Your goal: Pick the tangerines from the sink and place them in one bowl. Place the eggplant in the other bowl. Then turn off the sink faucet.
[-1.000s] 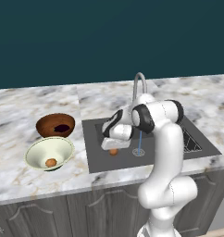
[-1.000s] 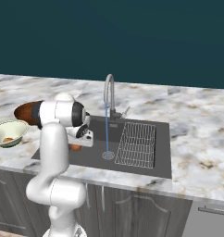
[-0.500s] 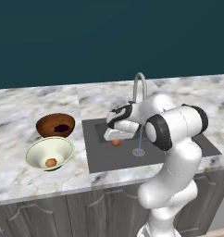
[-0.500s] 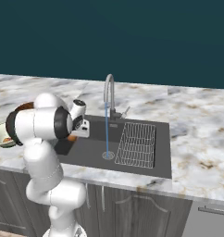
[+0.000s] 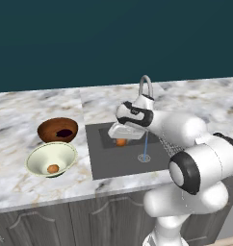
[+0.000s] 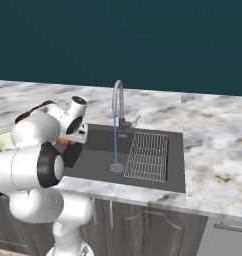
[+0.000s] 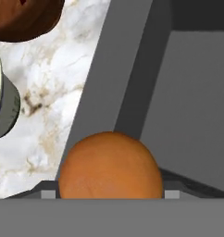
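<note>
My gripper (image 5: 121,136) hangs over the left part of the sink (image 5: 113,162), shut on a tangerine (image 5: 121,142) that hangs well above the basin floor. In the hand view this tangerine (image 7: 109,165) lies low between the fingertips, with the sink wall behind it. A second tangerine (image 5: 53,168) lies in the pale cream-green bowl (image 5: 39,156) on the counter to the left. The eggplant (image 5: 65,132) rests in the reddish-brown bowl (image 5: 50,126) behind it. Water runs from the faucet (image 5: 145,84) down to the drain (image 5: 144,158).
A wire rack (image 6: 148,155) fills the right part of the sink (image 6: 95,161). The faucet (image 6: 117,96) stands at the back rim, close to my hand. In the hand view the brown bowl (image 7: 21,18) and pale bowl (image 7: 3,107) sit beyond the marble strip.
The arm's elbow has swung forward and the hand has turned. The tangerine in the gripper has come up well clear of the sink floor.
</note>
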Tool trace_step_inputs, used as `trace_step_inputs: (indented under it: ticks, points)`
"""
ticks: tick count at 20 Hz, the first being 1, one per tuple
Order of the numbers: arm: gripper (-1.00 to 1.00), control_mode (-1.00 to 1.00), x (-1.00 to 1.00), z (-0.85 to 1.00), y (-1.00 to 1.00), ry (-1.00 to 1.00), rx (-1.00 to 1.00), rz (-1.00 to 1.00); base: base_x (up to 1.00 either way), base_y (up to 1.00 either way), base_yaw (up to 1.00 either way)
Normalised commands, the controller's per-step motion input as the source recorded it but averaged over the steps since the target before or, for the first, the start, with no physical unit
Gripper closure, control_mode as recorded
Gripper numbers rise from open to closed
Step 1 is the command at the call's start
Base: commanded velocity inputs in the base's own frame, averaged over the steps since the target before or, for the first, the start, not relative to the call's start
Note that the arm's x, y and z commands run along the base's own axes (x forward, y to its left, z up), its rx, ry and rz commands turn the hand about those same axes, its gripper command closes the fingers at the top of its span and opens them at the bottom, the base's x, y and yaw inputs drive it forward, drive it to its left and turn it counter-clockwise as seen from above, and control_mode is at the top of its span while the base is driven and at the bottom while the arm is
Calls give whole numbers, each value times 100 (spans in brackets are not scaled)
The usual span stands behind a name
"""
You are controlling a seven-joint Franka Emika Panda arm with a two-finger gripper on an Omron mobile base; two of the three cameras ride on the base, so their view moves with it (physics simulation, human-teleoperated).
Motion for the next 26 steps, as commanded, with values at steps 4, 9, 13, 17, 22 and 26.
trace_step_inputs:
  ticks: [4,9,13,17,22,26]
  points:
    - [100,-100,-49,52,33,6,8,0,0,0,0]
    - [100,-100,-52,10,58,6,2,-1,0,0,0]
    - [100,-100,-37,13,72,1,0,-2,0,0,0]
    - [100,-100,-5,19,66,0,0,-5,0,0,0]
    - [100,-100,2,17,56,0,0,-5,0,0,0]
    - [100,-100,16,4,48,1,0,-5,0,0,0]
